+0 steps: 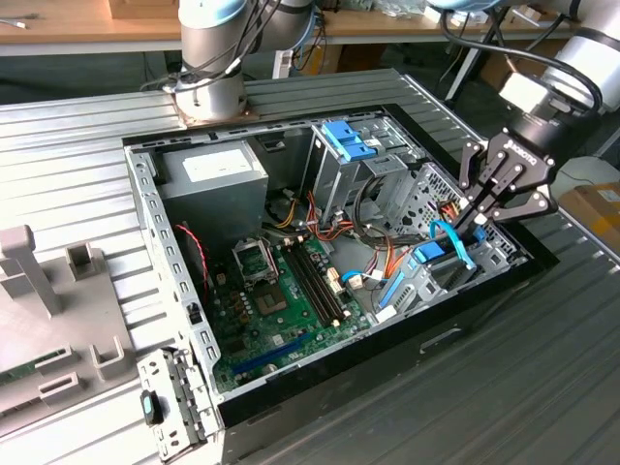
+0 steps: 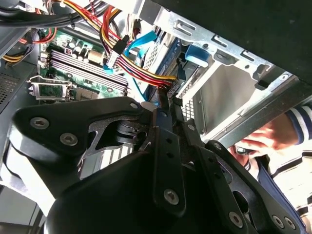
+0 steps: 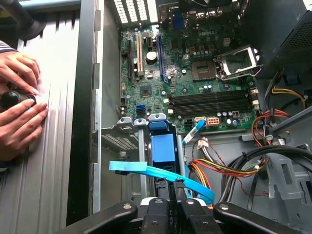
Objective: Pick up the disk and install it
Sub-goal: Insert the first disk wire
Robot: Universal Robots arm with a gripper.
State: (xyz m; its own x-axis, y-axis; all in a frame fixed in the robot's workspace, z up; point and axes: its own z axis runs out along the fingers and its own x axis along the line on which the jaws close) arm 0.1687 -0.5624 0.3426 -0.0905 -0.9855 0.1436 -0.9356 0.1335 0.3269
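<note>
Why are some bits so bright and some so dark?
Second wrist view: the gripper sits close to the lens, a dark shape, while the metal cage glares. First wrist view: the motherboard is evenly lit. Exterior view: the table shines pale.

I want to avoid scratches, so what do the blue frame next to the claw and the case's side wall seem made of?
The blue frame looks like moulded plastic: evenly coloured, smooth, softly shiny. The case side wall looks like bare sheet metal: matte silver-grey, punched holes, folded edge; which metal cannot be told.
</note>
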